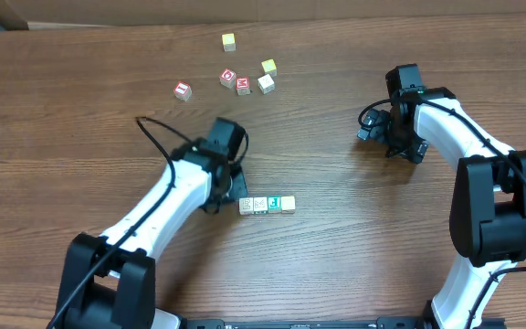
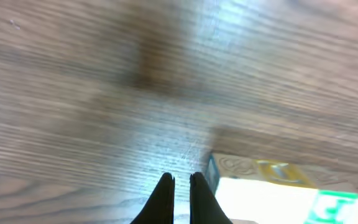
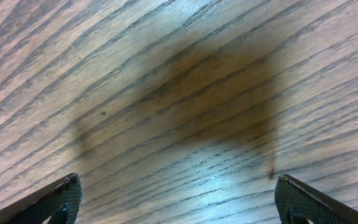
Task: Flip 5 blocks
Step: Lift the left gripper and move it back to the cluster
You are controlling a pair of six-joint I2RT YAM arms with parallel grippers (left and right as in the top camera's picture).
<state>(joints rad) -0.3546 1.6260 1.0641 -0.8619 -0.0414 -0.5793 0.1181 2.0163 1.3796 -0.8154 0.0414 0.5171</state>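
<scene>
— Nearest, the left hand (image 2: 180, 186) is pinched together and empty, just beside the left end of a row of four small wooden letter cubes (image 1: 268, 205): two pale, one green-faced, one yellowish.
— And the right hand (image 3: 178, 196)?
— Spread wide above the brown wood-grain worktop (image 1: 354, 238). Farthest, a yellow-faced wooden cube (image 1: 183, 90) sits near what seems a loose cluster of other cubes (image 1: 243, 86).

The wooden bench (image 1: 373, 247) bears a close row of four blocks (image 1: 259, 205) at lower centre; a red-faced block (image 1: 183, 90) and five other cubes (image 1: 266, 84) lie scattered at upper centre.
</scene>
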